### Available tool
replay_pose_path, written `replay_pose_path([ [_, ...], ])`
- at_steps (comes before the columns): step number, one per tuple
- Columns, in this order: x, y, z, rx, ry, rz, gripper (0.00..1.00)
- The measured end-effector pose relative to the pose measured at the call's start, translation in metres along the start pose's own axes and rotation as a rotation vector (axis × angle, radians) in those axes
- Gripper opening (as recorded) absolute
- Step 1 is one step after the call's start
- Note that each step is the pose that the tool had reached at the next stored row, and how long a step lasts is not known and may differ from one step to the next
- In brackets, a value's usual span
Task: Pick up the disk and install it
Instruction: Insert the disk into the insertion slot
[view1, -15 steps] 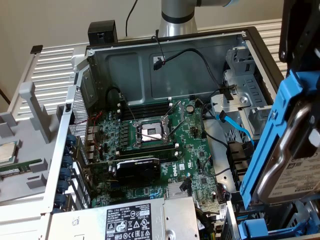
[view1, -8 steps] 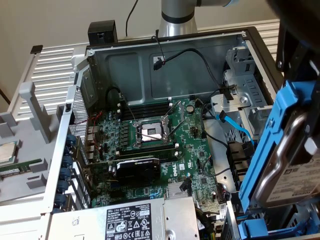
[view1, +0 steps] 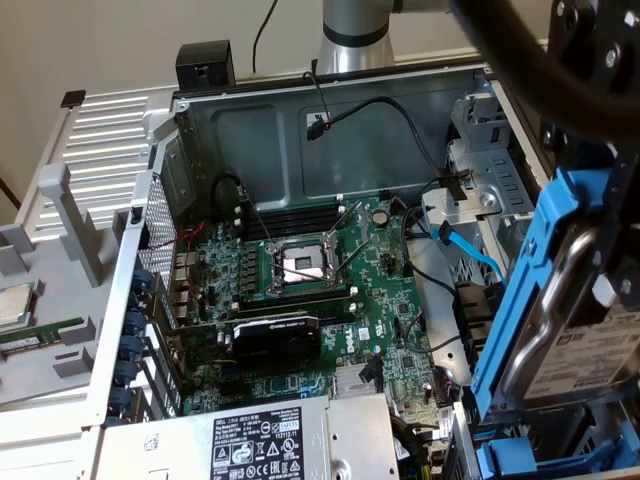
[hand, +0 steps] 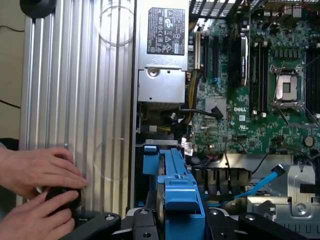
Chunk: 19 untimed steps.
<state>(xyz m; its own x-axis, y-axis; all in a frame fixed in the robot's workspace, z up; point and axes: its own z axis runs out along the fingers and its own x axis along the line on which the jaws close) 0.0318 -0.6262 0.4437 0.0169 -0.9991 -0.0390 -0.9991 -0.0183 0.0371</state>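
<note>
The disk (view1: 588, 352) is a silver-grey hard drive with a white label, clipped in a bright blue carrier frame (view1: 532, 290). It hangs tilted on edge above the drive bay at the exterior view's right side of the open computer case. My gripper (view1: 590, 265) comes down from the upper right and is shut on it. In the wrist view the blue carrier of the disk (hand: 176, 185) runs edge-on between my gripper's (hand: 175, 222) black links, over the case's lower edge.
Inside the case lie the green motherboard (view1: 395, 330) with its processor socket (view1: 300, 265), a blue data cable (view1: 470, 250), the metal drive cage (view1: 480, 195) and the grey power supply (view1: 270, 445). A person's hands (hand: 35, 187) rest on a black knob beside the ribbed plate (hand: 80, 100).
</note>
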Motion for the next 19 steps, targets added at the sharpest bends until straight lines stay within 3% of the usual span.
replay_pose_path([
  [19,-0.0008,-0.0002,0.0052,0.0008,0.0025,0.005,0.37],
])
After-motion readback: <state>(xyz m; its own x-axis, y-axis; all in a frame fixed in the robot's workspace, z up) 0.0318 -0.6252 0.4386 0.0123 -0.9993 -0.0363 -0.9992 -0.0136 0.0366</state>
